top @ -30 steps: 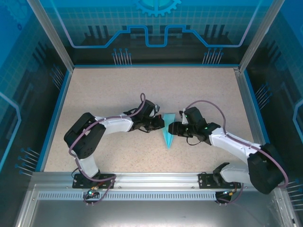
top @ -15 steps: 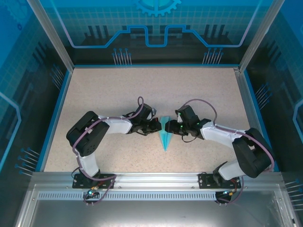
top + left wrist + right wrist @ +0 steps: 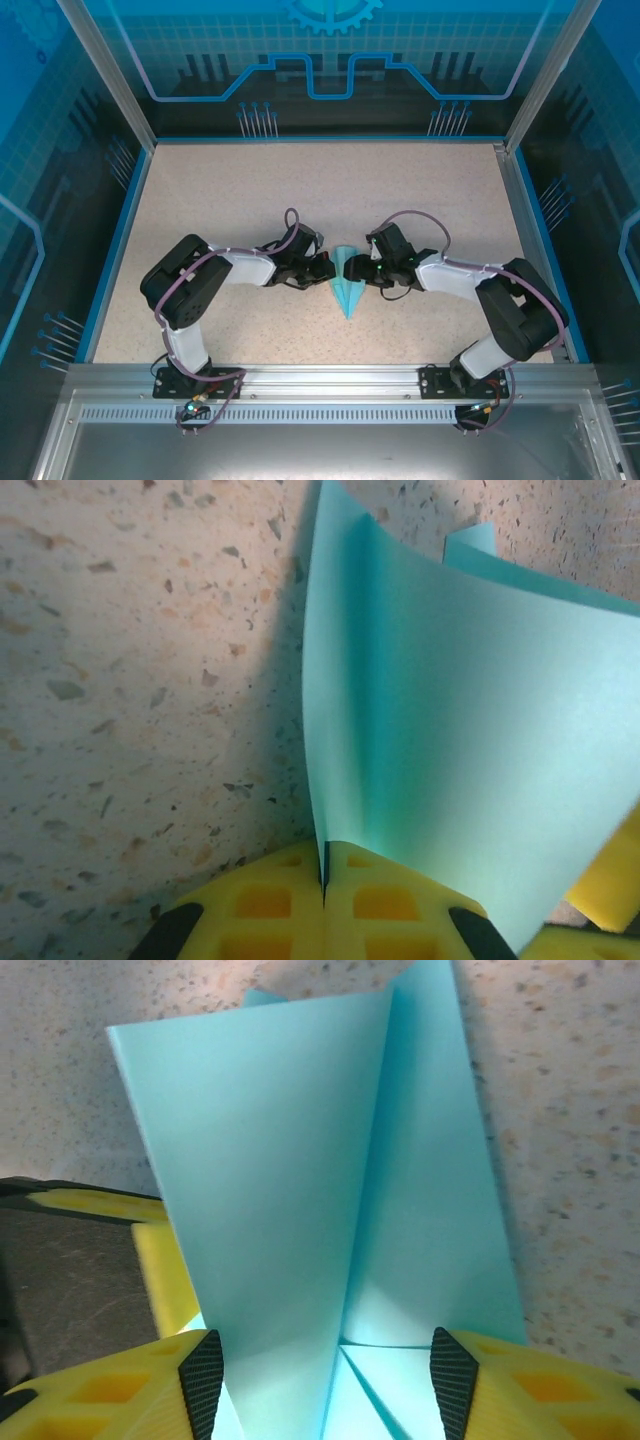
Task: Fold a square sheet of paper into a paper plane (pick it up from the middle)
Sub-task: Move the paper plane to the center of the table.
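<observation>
1. Paper plane (image 3: 346, 283): light blue, narrow dart w/ centre crease. It lay on the speckled desk (image 3: 220, 200), approx mid-desk, tip toward the arm bases and wide end away from them.
2. L gripper (image 3: 328, 268) sat just left of the plane's wide end and R gripper (image 3: 358, 268) just right of it. Both were low over the desk, facing each other across the plane.
3. L wrist cam: L gripper (image 3: 324, 872) jaws were together, clamped on an edge of the plane (image 3: 430, 730). The paper rose from the yellow fingers (image 3: 262, 905) and bowed along a soft fold line.
4. R wrist cam: R gripper (image 3: 325, 1380) jaws were apart, w/ the plane (image 3: 300, 1160) standing between them, one wing up and the crease running down the middle. Couldn't tell if the black pads (image 3: 202, 1380) touched the paper.
5. Same cam: a yellow finger (image 3: 155, 1260) of the L gripper showed just behind the plane's left edge.
</observation>
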`<state>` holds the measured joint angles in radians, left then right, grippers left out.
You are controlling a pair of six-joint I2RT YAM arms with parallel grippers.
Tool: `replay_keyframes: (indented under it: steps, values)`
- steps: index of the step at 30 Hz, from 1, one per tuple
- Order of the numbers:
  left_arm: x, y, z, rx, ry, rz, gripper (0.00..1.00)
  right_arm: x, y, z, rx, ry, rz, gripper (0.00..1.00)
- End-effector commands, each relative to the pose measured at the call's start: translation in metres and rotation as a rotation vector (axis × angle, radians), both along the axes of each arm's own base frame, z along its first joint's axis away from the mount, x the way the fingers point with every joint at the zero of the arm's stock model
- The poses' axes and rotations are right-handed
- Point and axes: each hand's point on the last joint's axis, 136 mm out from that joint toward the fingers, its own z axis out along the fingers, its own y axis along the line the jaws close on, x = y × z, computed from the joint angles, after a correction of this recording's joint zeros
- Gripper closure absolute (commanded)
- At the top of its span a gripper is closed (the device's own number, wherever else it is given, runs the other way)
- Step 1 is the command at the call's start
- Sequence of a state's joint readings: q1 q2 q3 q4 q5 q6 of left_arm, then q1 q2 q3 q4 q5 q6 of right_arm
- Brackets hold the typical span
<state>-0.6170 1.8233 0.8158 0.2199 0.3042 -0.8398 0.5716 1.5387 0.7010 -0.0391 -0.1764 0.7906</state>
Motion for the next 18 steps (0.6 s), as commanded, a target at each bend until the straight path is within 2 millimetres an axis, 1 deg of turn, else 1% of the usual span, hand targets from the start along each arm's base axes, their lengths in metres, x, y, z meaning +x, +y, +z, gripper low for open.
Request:
replay_keyframes:
  steps: [1, 4, 5, 10, 18]
  values:
    - [0.0, 0.011, -0.01, 0.026, 0.018, 0.031, 1.0, -0.007, 0.016, 0.008, 0.071, 0.001, 0.047, 0.38]
    - [0.001, 0.011, -0.008, 0.024, 0.014, 0.031, 1.0, -0.017, 0.018, 0.01, 0.071, 0.012, 0.065, 0.36]
    - [0.0, 0.011, -0.008, 0.023, 0.015, 0.031, 1.0, -0.022, 0.017, 0.009, 0.064, 0.021, 0.068, 0.35]
    - [0.0, 0.01, -0.008, 0.019, 0.014, 0.027, 1.0, -0.031, 0.008, 0.013, 0.024, 0.013, 0.062, 0.33]
    - [0.0, 0.009, -0.008, 0.016, 0.016, 0.022, 1.0, -0.045, 0.016, 0.009, 0.019, 0.03, 0.129, 0.32]
